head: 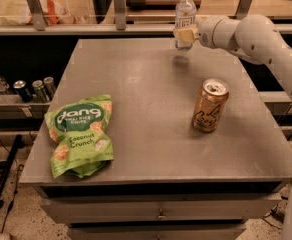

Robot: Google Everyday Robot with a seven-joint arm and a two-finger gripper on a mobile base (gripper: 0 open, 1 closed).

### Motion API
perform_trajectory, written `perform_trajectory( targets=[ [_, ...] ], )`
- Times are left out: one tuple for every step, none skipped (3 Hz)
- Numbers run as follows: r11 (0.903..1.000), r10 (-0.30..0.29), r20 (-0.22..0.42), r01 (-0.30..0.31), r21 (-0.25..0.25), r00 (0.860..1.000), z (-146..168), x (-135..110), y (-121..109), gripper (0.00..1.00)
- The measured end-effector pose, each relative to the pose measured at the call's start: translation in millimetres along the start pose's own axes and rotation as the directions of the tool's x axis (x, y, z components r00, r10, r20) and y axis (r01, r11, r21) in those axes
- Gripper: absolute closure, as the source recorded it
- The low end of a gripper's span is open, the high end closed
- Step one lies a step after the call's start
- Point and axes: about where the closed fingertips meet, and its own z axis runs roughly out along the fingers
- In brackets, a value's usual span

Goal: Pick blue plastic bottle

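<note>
The blue plastic bottle [185, 11] is a slim clear bottle with a white cap and a pale label. It is upright at the far edge of the grey table [136, 84], right of centre. Its base hangs slightly above the tabletop, over a small shadow. My gripper [185, 34] reaches in from the right on a white arm and is shut on the bottle's lower half. Its pale fingers [179, 34] wrap the bottle's body.
A gold can [210, 106] stands on the right half of the table, nearer than the bottle. A green chips bag [80, 134] lies at the front left. Dark cans and a small bottle [21, 86] sit on a low shelf to the left. A rail with posts runs behind the table.
</note>
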Motion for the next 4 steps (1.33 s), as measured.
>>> perform_trajectory(
  targets=[
    [0.9999, -0.015, 0.011, 0.015, -0.008, 1.0, -7.6, -14.4, -3.3, 1.0],
    [0.9994, -0.028, 0.02, 0.028, -0.021, 0.999, -15.7, -30.1, -6.8, 1.0],
    [0.9985, -0.038, 0.015, 0.039, -0.04, 0.999, -22.8, -43.5, -10.8, 1.0],
    [0.9974, -0.044, -0.001, 0.044, -0.057, 0.999, -29.1, -52.3, -15.2, 1.0]
  ],
)
